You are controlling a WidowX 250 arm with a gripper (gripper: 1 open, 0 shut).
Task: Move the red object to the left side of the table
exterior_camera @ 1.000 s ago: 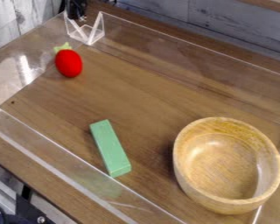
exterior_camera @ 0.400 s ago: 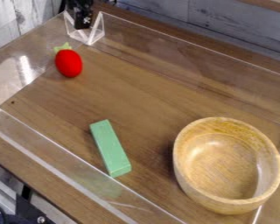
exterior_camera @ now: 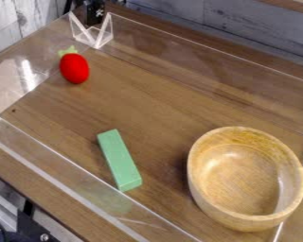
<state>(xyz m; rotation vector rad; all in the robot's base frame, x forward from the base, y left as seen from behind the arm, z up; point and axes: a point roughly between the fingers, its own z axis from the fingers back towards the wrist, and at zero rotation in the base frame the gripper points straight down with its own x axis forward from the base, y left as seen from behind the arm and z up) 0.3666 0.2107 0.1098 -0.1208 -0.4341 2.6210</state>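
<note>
My pincer (exterior_camera: 90,13) sits high at the far left corner of the scene, mostly cut off by the top edge; only a dark tip shows above the clear acrylic corner wall (exterior_camera: 96,34), and I cannot tell whether its jaws are wide or narrow. It holds nothing that I can see. Just below it and nearer the camera, the small bright red strawberry-like toy (exterior_camera: 75,66) with its green leafy end lies on the brown wood-grain tabletop (exterior_camera: 180,95), close to the left wall. A green rectangular block (exterior_camera: 117,159) lies flat near the front edge. At the front right stands the round light wooden bowl (exterior_camera: 248,177), with nothing inside it.
</note>
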